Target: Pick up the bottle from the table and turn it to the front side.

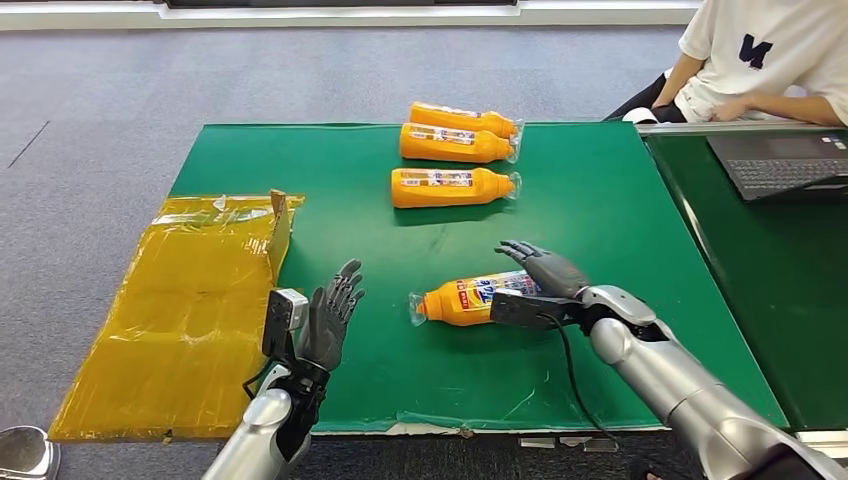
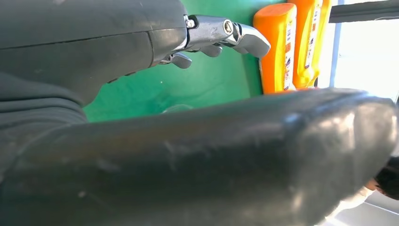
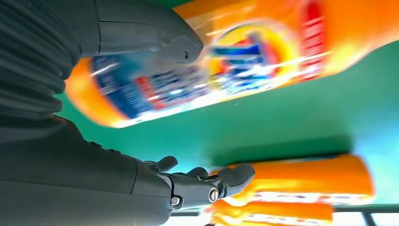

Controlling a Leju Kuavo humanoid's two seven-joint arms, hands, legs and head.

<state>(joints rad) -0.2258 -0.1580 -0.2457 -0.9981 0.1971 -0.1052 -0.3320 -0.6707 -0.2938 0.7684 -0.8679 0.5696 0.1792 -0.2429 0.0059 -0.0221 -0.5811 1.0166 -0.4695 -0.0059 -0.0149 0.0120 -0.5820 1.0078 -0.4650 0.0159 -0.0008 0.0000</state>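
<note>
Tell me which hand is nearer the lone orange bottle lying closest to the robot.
Right. The right hand hangs open over the base end of the orange plastic bottle; the left hand is raised off to its cap side, clearly apart.

On the table (image 1: 620, 210), a bottle (image 1: 468, 299) lies at centre between the left hand (image 1: 328, 318) at nine o'clock and the right hand (image 1: 545, 270) at three, three bottles (image 1: 452, 187) at twelve, a sheet (image 1: 190, 300) beyond nine.

- Three orange bottles (image 1: 455, 187) lie in a row at the far side of the green counter (image 1: 620, 220).
- A yellow-taped cardboard sheet lies along its left edge.
- A laptop (image 1: 780, 163) sits before a seated person (image 1: 760, 60).
</note>
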